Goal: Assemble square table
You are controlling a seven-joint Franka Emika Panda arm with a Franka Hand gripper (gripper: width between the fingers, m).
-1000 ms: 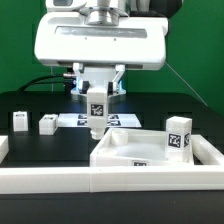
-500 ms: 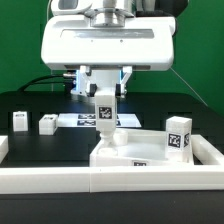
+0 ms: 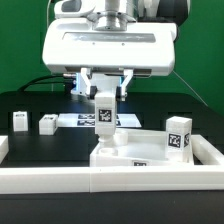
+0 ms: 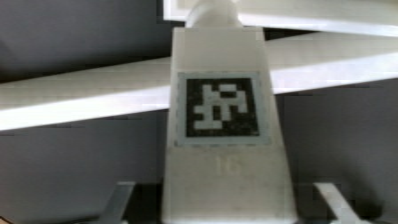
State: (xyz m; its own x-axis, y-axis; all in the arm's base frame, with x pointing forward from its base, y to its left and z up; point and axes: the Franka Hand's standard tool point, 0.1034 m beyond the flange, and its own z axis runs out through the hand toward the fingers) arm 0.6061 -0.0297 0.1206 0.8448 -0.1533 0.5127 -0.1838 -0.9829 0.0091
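My gripper (image 3: 104,90) is shut on a white leg peg (image 3: 104,113) that hangs upright with its tag facing the camera. The peg's lower end is just over the far corner of the square table top (image 3: 150,152) on the exterior view's left. In the wrist view the held peg (image 4: 221,100) fills the middle, with a fingertip (image 4: 128,200) showing on each side of it and the table top's white edge (image 4: 80,95) behind. Two more leg pegs (image 3: 19,121) (image 3: 47,124) lie on the black board at the exterior view's left. Another tagged peg (image 3: 178,136) stands at the top's right side.
The marker board (image 3: 72,120) lies flat on the black table behind the held peg. A long white rail (image 3: 60,180) runs along the front edge, with a raised end (image 3: 3,148) at the exterior view's left. Cables hang behind the arm.
The gripper has carried the leg peg toward the exterior view's right a little, over the table top's far corner. It has hardly moved in the last half second.
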